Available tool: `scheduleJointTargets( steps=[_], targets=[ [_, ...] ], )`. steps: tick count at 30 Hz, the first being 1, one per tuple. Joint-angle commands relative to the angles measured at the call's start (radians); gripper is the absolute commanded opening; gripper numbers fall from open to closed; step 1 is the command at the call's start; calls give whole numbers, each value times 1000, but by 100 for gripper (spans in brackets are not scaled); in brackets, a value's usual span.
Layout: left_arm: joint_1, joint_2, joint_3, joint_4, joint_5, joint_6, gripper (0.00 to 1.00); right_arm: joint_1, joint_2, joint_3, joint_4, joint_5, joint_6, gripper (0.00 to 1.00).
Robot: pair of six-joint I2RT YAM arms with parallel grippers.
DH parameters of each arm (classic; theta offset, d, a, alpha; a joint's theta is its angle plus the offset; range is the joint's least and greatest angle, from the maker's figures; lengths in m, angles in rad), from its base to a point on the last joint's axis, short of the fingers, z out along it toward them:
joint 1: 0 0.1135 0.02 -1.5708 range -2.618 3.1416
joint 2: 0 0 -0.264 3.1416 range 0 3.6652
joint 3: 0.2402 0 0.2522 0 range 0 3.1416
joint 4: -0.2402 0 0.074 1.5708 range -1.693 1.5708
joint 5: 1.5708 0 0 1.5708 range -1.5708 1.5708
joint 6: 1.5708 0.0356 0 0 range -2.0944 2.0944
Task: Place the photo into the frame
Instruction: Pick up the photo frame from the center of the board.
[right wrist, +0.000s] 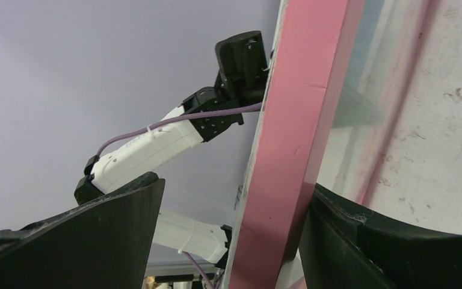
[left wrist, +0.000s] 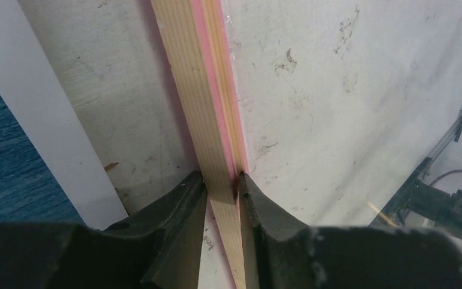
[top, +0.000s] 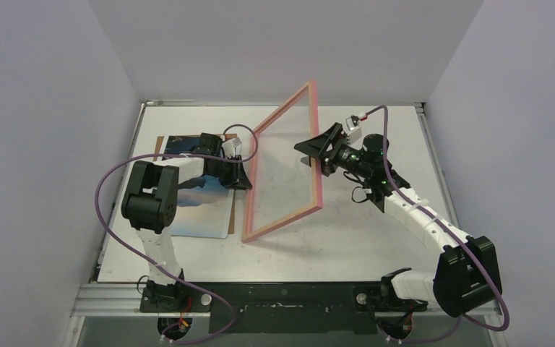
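Left gripper (top: 248,176) first, from the overhead camera: it is clamped on one rail of the frame (top: 282,223), which stands tipped up on its lower rail on the table (top: 376,231). On the opposite rail sits the right gripper (top: 316,154), spread wide. The photo (top: 201,213) lies flat under the left arm, just short of the frame, with a brown backing board (top: 162,144) peeking out behind it. The danger here looks like a topple, because the frame balances on one thin edge.

Over to the left wrist camera, and both fingers (left wrist: 186,201) pinch the pale wood and pink rail (left wrist: 207,90) tight. The blue photo (left wrist: 6,162) shows at the far left. One narrow pinch is probably carrying the load, so the rail could pivot or slide.

Right wrist camera now: the pink rail (right wrist: 301,90) runs between spread fingers, touching one finger (right wrist: 367,241) only, with a clear gap to the other. That is no grip, merely a prop. If the left arm swings, the frame may drop onto the photo.
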Motion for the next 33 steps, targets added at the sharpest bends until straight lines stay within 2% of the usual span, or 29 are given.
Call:
scheduleJointTargets(
  steps=[1,5,9,11,13,16,18,28,31,33],
  targets=[
    [-23,-9,-9,19,-14,10,24,40,-10,25,188,-19,56,76],
    [-36,-12,-15,38,5,-6,22,64,-5,-4,255,-9,101,71],
    [-36,-28,-10,32,22,-8,22,68,-5,4,212,9,82,64],
    [-35,-48,-5,21,31,-4,26,68,-4,23,143,26,56,60],
    [-28,-68,2,4,38,-1,35,68,-2,27,135,37,56,54],
    [-2,-105,26,-19,63,-9,40,72,3,24,154,42,69,44],
    [15,-127,46,-42,88,-12,41,76,7,29,159,43,70,40],
    [30,-195,123,-172,102,35,44,104,16,62,167,51,61,41],
    [59,-258,220,-244,126,40,51,112,6,103,75,79,8,40],
    [75,-313,305,-310,139,57,61,121,4,124,35,100,-17,39]
  ],
)
